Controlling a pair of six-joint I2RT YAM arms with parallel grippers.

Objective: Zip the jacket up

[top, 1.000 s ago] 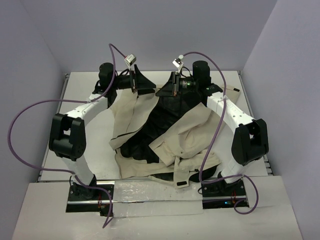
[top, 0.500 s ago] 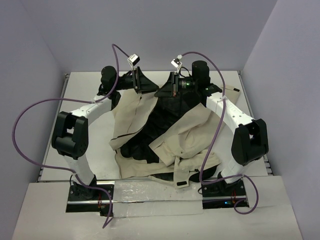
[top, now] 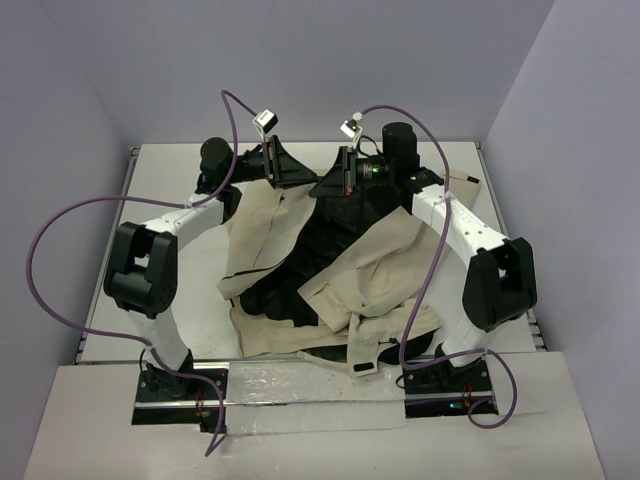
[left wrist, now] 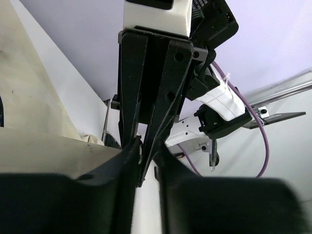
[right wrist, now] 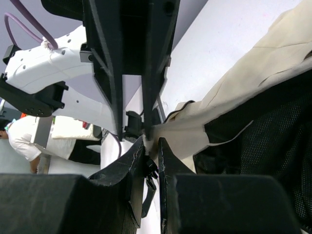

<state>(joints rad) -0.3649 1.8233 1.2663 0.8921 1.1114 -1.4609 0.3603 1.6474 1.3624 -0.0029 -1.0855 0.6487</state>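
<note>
Top external view: the jacket [top: 330,270] is spread open on the tabletop [top: 505,195], with its black lining exposed and its front edges well apart; nothing is zipped yet. Its far edge is pinched in the right hand [top: 347,172], fingers almost together. The left hand [top: 272,165] is set nearly closed at the neighbouring edge, but a firm hold cannot be told. Aligning and zipping are judged still to be done.

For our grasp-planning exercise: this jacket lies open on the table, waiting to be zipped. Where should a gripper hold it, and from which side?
Probably the two front edges at the far end of the jacket, approached from the left and right sides. There the beige panels spread off the black lining, leaving thin free edges; nearer, they overlap and bunch.
</note>
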